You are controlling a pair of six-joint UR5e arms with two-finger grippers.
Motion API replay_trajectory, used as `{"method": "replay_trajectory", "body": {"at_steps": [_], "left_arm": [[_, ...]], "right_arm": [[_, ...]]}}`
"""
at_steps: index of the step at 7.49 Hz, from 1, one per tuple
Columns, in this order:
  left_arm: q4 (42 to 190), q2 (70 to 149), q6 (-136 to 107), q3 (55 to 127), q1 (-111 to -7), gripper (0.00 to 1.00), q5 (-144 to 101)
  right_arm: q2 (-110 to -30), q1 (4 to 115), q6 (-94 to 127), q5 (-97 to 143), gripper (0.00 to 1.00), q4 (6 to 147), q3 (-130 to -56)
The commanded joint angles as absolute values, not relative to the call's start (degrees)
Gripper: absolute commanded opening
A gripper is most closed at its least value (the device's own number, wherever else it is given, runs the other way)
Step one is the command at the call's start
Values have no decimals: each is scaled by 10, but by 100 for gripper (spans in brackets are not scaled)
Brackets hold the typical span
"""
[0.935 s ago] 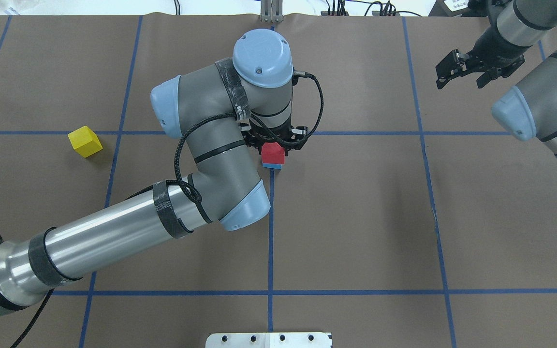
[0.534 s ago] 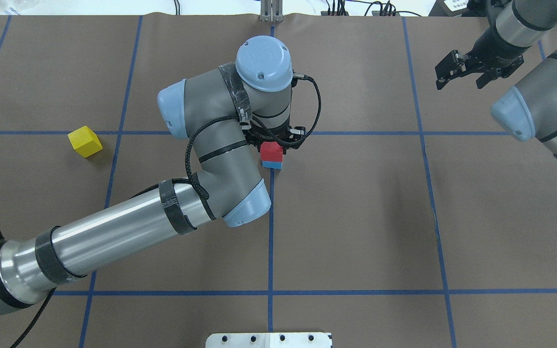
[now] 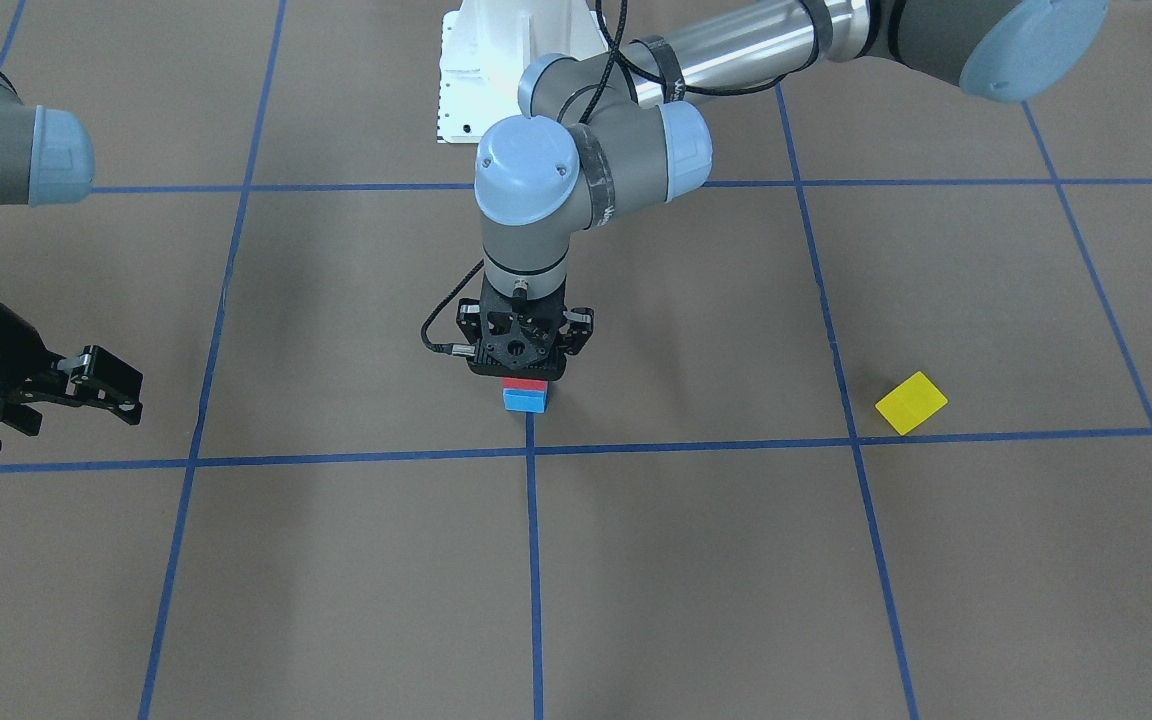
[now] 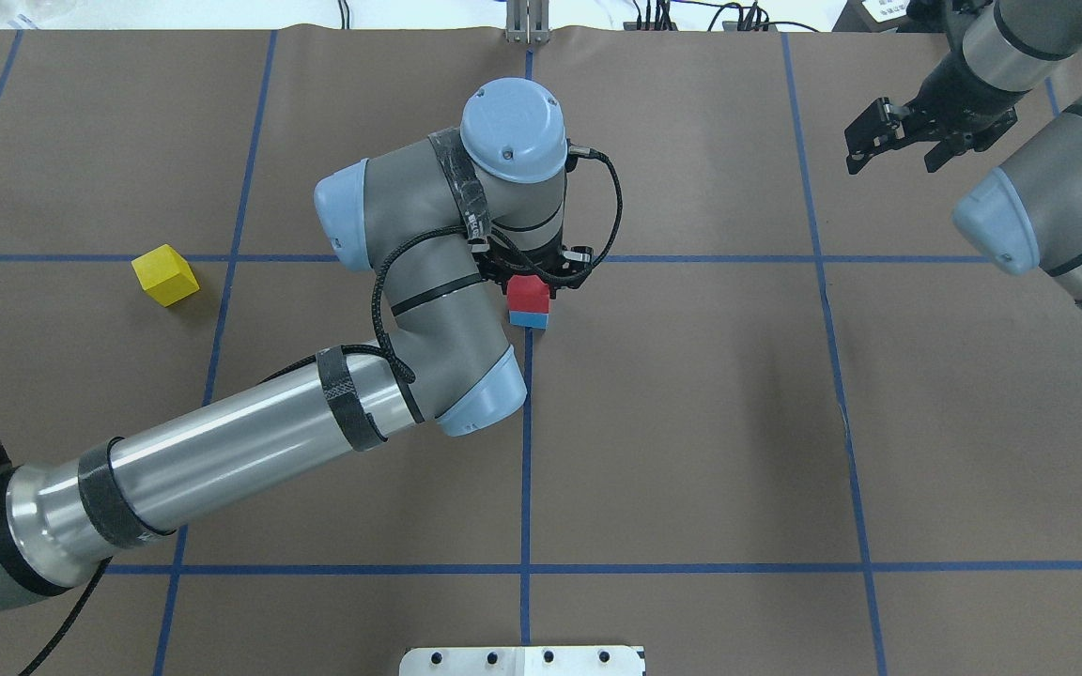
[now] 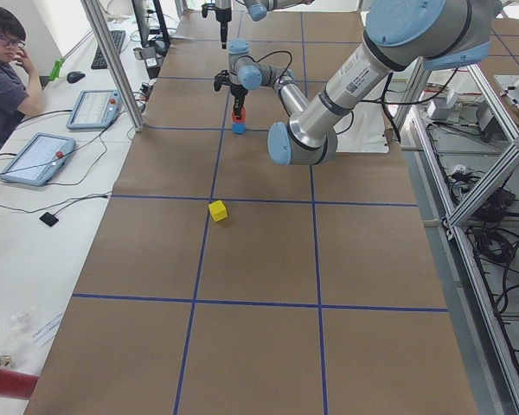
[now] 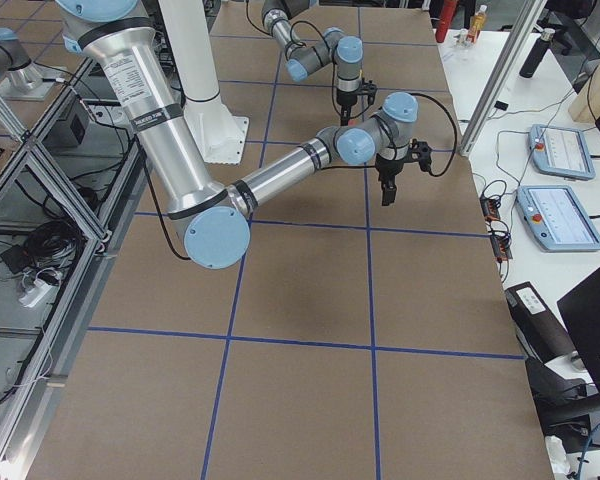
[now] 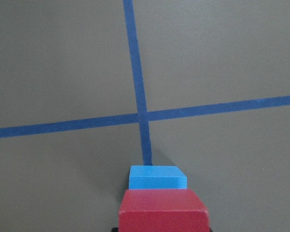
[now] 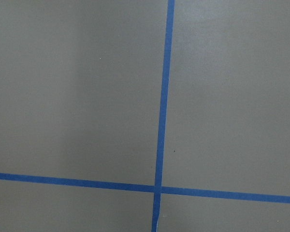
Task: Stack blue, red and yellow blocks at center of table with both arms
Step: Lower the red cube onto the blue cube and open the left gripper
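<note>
My left gripper [image 4: 530, 282] points straight down at the table's center and is shut on the red block [image 4: 529, 294]. The red block is directly over the blue block [image 4: 529, 320], which sits on the table by the blue tape crossing. The front view shows red [image 3: 525, 383] just above blue [image 3: 525, 401]; I cannot tell whether they touch. The left wrist view shows the red block [image 7: 163, 210] near and the blue block [image 7: 157, 177] beyond it. The yellow block [image 4: 165, 274] lies alone at the left. My right gripper [image 4: 890, 161] is open and empty at the far right.
Blue tape lines [image 4: 527, 451] divide the brown table cover into squares. The white robot base plate [image 4: 522, 660] is at the near edge. An operator [image 5: 4, 78] sits beside the table with tablets [image 5: 36, 157] on a side desk.
My left arm's elbow and wrist have shifted slightly right and away, with the red block staying over the blue one. The right arm has barely moved.
</note>
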State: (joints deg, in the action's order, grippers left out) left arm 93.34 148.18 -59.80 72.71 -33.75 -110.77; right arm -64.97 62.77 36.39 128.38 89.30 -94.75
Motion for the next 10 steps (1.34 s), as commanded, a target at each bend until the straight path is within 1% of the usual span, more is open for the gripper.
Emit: {"method": "replay_trajectory", "body": {"at_steps": [1, 9, 10], "left_arm": [[937, 1483, -598, 723, -338, 0, -1107], [937, 1484, -580, 713, -342, 0, -1100], [937, 1485, -580, 713, -342, 7, -1100]], "right_arm": [[-650, 628, 363, 1284, 99, 893, -947], [-651, 628, 361, 1285, 99, 894, -947], [-651, 628, 361, 1284, 99, 894, -947]]}}
